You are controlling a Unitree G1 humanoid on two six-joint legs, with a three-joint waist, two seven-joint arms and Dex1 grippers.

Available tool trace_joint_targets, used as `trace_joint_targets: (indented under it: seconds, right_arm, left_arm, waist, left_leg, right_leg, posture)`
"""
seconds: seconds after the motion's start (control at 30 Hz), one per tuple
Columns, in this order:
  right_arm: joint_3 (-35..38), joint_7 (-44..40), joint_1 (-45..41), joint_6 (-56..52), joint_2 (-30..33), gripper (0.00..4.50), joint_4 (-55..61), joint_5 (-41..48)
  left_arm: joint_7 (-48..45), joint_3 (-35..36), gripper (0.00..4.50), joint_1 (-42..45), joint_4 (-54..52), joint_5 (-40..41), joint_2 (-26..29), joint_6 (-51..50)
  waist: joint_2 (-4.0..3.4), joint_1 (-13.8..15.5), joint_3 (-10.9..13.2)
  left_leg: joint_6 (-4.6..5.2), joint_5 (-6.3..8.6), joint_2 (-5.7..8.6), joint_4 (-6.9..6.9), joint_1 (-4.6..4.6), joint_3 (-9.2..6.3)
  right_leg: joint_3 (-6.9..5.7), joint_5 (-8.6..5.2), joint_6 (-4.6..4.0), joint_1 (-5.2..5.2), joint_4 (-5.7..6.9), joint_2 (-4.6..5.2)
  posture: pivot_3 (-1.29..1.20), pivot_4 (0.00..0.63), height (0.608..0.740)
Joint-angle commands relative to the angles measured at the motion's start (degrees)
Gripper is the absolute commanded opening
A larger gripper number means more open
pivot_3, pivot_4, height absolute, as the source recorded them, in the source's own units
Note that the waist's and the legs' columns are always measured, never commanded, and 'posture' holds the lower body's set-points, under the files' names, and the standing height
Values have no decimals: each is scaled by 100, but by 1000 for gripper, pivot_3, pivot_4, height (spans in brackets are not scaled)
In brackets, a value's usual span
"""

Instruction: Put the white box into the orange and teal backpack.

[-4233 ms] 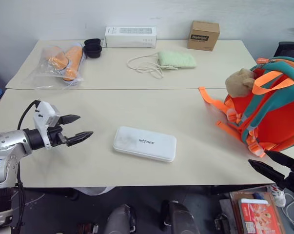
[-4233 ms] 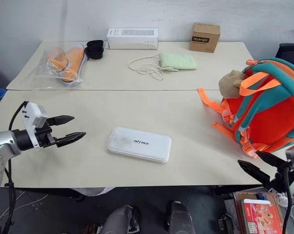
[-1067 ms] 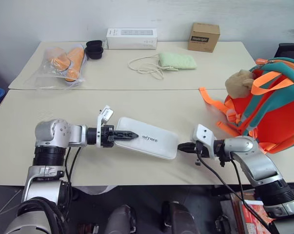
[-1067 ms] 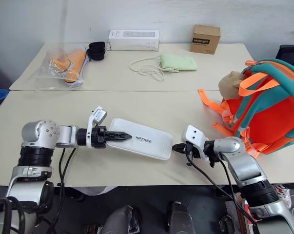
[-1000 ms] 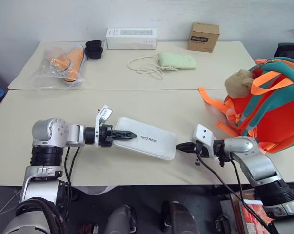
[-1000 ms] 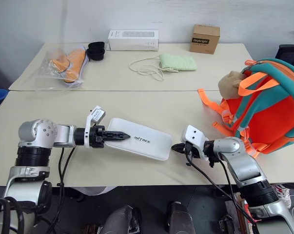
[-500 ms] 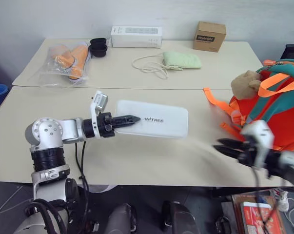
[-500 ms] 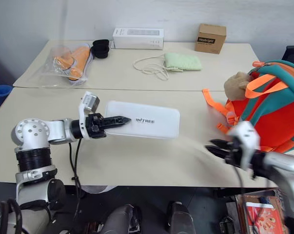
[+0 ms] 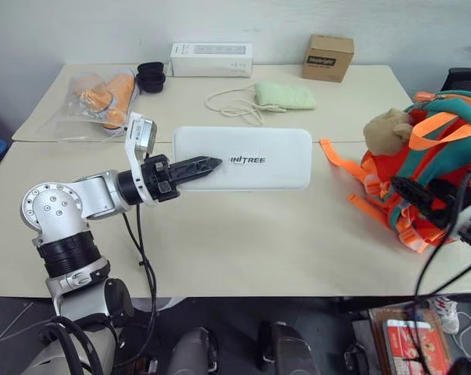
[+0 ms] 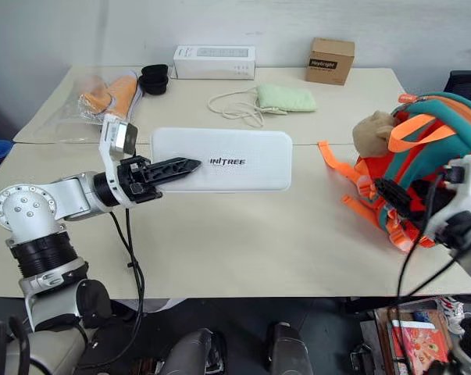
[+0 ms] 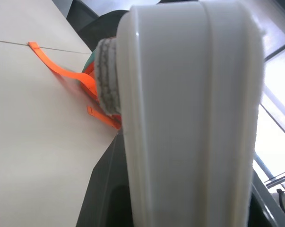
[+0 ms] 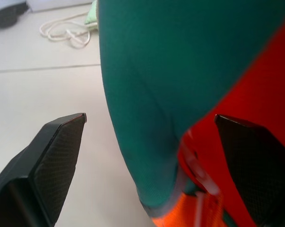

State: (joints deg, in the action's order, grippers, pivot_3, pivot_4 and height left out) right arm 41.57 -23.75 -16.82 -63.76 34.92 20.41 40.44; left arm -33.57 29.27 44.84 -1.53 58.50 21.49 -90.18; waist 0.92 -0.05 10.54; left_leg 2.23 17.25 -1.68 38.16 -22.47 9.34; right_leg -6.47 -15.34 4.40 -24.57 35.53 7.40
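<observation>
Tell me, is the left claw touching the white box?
Touching. In the left eye view the left claw is clamped on the white box, holding it off the table.

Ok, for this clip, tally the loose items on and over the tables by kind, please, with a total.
Boxes and cases: 3 (white box, long white carton, brown cardboard box)
Bags and pouches: 3 (orange and teal backpack, green pouch, clear bag of orange items)
Black cups: 1 stack
Total: 7
</observation>
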Motion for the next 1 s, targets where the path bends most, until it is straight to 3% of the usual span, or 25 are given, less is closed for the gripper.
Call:
trace_joint_targets:
  seconds: [0.03, 0.1, 0.2, 0.4, 0.57, 0.83, 1.0]
  right_arm:
    - [-294, 357, -385, 669, -210, 4460, -479, -285]
    - [-471, 483, -617, 1076, -349, 4460, -873, -465]
    - [-673, 400, -695, 1474, -346, 3863, -1160, -596]
    - [-1097, -95, -808, 1805, -130, 1829, -1484, -564]
    - [-1630, -1374, -854, 1551, 289, 144, -1128, 49]
    - [-2692, -3529, -1528, 933, 1265, 15, -564, 1101]
    - [-2921, -4674, -1742, 472, 1949, 15, -119, 1835]
  left_arm:
    - [30, 35, 1265, 135, -244, 240, 94, 210]
    - [52, 15, 1265, 103, -353, 294, 145, 246]
    - [108, 33, 1265, 68, -471, 351, 230, 367]
    - [408, 43, 1265, -2, -481, 174, 335, 853]
    - [428, 85, 1265, -137, -525, 246, 601, 1161]
    - [63, 18, 1265, 3, 70, -71, 1312, 2089]
    - [-299, -234, 1265, 52, 445, -327, 1564, 2662]
  waist:
    - [0, -10, 0]
    - [0, -20, 0]
    - [0, -24, 1]
    - [0, -40, 1]
    - [-1, -95, 1]
    - [-2, -162, 6]
    - [0, -133, 7]
  left_leg:
    - [0, 0, 0, 0, 0, 1]
    - [1, 0, 0, 1, 1, 5]
    - [0, 0, -2, -5, 2, 9]
    - [-3, -2, -10, -6, 7, 20]
    - [-12, 2, -24, -8, 10, 26]
    - [-22, 7, -42, -10, 11, 36]
    - [-33, 14, -55, -10, 7, 35]
  right_leg:
    - [1, 0, 0, 0, -1, -3]
    - [2, 1, 2, 0, 0, -10]
    - [9, 1, 2, -3, 0, -17]
    - [33, 3, 7, -1, 0, -59]
    - [42, 3, 6, -4, 0, -75]
    - [40, 0, 0, -12, -3, -82]
    - [34, -4, -7, -13, -4, -82]
  posture:
    - [0, 150, 740]
    - [0, 150, 740]
    - [0, 150, 740]
    - [0, 150, 740]
    - [0, 150, 740]
    - [0, 150, 740]
    - [0, 150, 740]
